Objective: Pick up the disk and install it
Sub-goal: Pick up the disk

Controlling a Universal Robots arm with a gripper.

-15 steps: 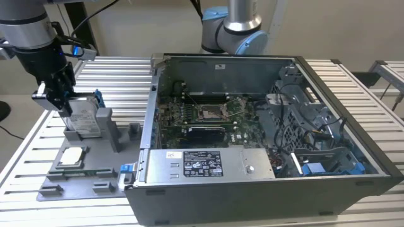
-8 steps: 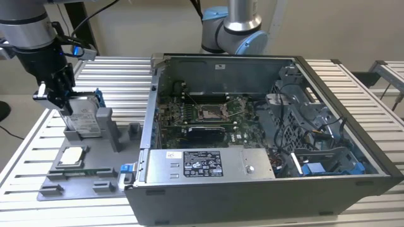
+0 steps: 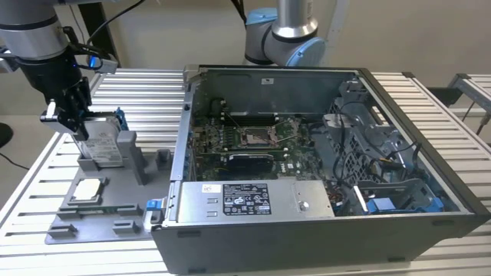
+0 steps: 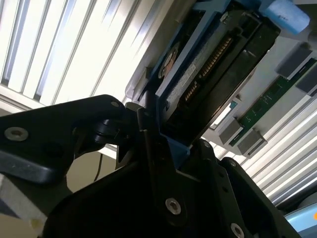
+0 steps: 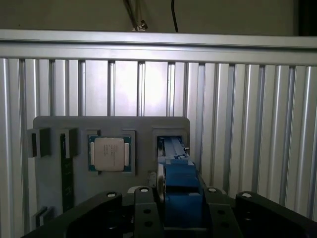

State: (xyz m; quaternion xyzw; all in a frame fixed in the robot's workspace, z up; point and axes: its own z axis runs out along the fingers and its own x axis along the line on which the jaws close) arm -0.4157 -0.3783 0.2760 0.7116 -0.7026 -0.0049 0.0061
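**Ana:** Black tool [image 5: 181, 198] links sit closest in the first wrist view. Between them stands the flat silver-grey metal disk [image 5: 181, 181] in its blue plastic bracket. Is it gripped?

**Ben:** It looks so. The jaws are drawn narrow against the disk's two faces, and in the second wrist view one finger [image 4: 148, 136] lies right on the bracket's edge.

**Ana:** And where is the disk?

**Ben:** In the exterior view it stands upright on edge in a slot of the grey plastic fixture tray [image 3: 88, 230], on the slatted aluminium table [image 3: 146, 98]. The tool pinches only its top.

**Ana:** So what could go wrong?

**Ben:** The hold is high and on a small area. I'd judge that smooth metal and plastic could slip or swing between the jaws. A pull that isn't straight out of the slot could bind the bracket and drag the tray. That would jog the small square silver chip [image 3: 86, 190] lying just beside it.

**Ana:** And further on?

**Ben:** The open dark-grey metal computer case [image 3: 307, 241] is well apart, towards the exterior view's right. A drooping disk could clip its wall. It could also snag the loose black cables [image 3: 376, 161] near the blue-trimmed bay.
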